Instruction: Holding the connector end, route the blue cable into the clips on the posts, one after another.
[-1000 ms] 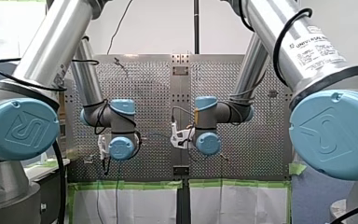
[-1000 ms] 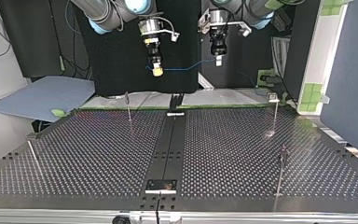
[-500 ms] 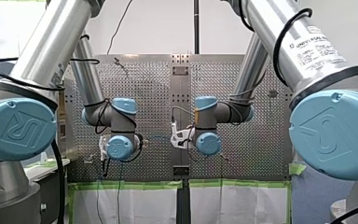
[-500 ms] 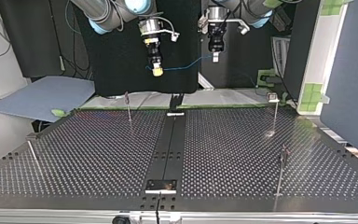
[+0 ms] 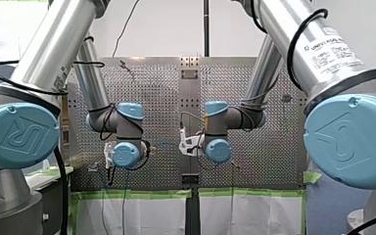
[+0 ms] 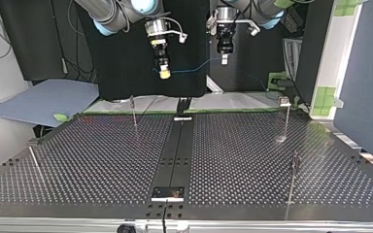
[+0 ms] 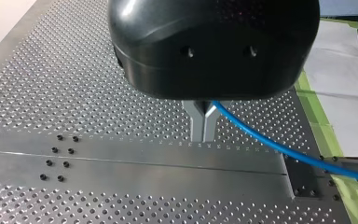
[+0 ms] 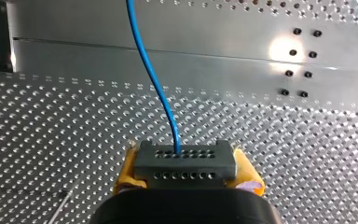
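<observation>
The wide perforated metal table (image 6: 243,160) fills the top view, its surface dotted with rows of small holes. A smooth solid metal strip (image 6: 175,150) runs down its middle from the near edge to the far edge. A small pale plate (image 6: 167,193) sits at the strip's near end and a black bracket (image 6: 183,104) at its far end. Four thin metal posts stand on the table: a far left post (image 6: 134,114), a far right post (image 6: 286,121) topped by a pale clip, a near right post (image 6: 293,177) and a near left post (image 6: 33,158) that leans. Green tape (image 6: 111,114) lines the far edge.
</observation>
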Robot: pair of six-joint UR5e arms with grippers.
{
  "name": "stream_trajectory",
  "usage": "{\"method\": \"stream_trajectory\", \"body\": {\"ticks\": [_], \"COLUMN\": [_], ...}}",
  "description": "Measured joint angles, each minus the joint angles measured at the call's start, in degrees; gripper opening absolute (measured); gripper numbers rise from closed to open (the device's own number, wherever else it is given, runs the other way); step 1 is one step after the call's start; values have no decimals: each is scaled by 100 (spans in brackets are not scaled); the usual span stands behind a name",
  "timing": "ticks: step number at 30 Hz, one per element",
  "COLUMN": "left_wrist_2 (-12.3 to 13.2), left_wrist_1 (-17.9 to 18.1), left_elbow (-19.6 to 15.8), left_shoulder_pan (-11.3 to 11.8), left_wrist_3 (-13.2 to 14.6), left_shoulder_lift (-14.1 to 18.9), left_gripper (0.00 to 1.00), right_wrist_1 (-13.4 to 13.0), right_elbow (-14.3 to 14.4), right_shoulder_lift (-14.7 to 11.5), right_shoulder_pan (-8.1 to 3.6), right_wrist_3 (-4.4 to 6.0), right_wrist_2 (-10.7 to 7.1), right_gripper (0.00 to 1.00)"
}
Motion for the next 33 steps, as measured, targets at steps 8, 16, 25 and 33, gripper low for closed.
{"method": "stream_trajectory", "body": {"ticks": [8,16,25,33], "left_wrist_2": [76,45,322,706], "left_wrist_1": [-286,-701,-1199,-1677], "left_elbow": [15,21,266,716], "left_shoulder_pan": [14,113,506,981], "left_wrist_3": [-274,-461,-422,-460], "left_shoulder_lift": [288,700,1201,1678], "left_gripper": [0,0,0,0], "right_wrist_1": [390,831,1335,1803], "right_elbow": [-205,-286,-638,-1103], "right_shoulder_lift": [-145,-574,-1077,-1167], "right_shoulder_pan": [107,28,-25,-32], "right_wrist_3": [155,421,451,515], "right_wrist_2": [311,0,-499,-841], "right_gripper": [0,0,0,0]}}
